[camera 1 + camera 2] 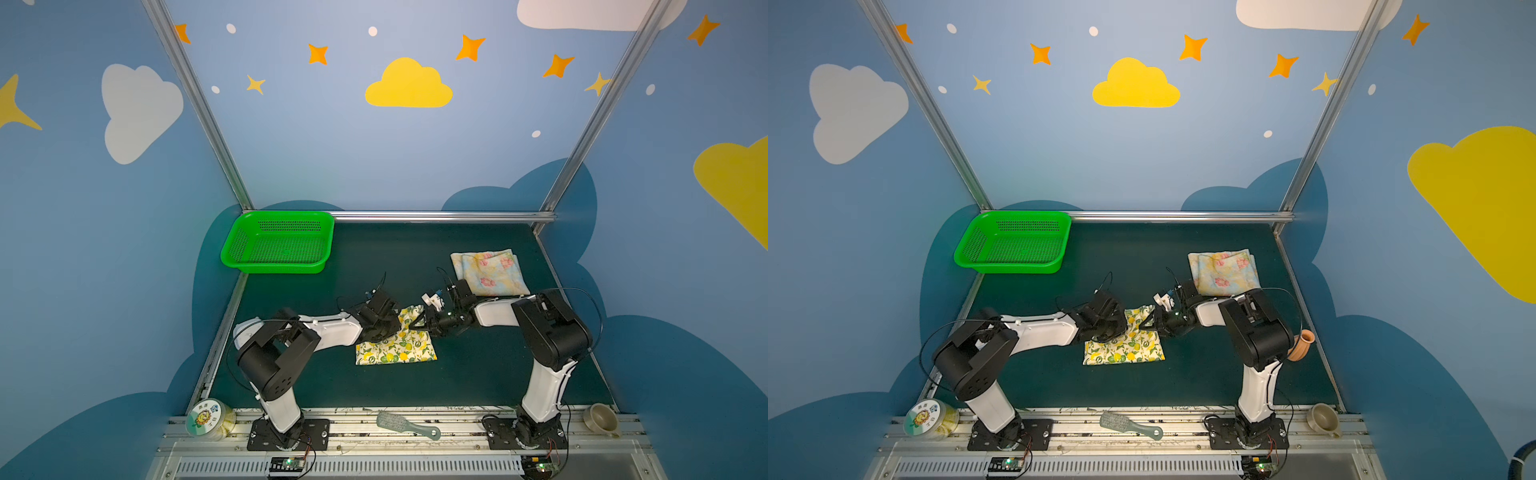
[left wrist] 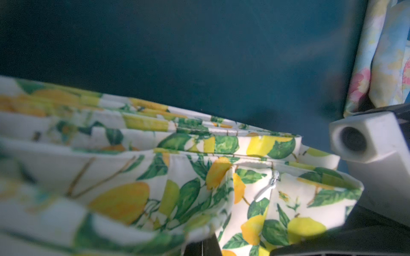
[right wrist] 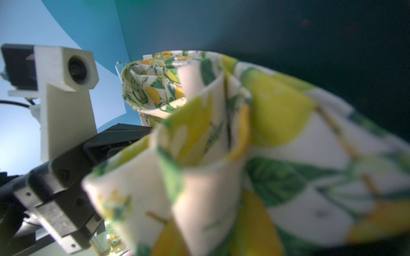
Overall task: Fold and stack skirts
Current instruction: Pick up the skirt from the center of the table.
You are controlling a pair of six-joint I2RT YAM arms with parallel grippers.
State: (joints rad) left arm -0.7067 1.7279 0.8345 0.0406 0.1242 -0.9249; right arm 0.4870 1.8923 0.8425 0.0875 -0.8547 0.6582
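In both top views the lemon skirt (image 1: 397, 353) lies mid-surface (image 1: 478, 374), its far edge raised between the left pincer (image 1: 390, 332) and right pincer (image 1: 417, 326). The flowered skirt (image 1: 490, 270) lies folded at the far right.
In the left wrist view the left pincer is clamped on the lemon skirt.
In the right wrist view bunched cloth hides the right pincer's jaws, so I cannot tell their state.

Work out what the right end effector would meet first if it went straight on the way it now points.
The lemon skirt: the right end effector points at its raised edge, seemingly touching it. Behind the cloth comes the left end effector, though depth is unclear.
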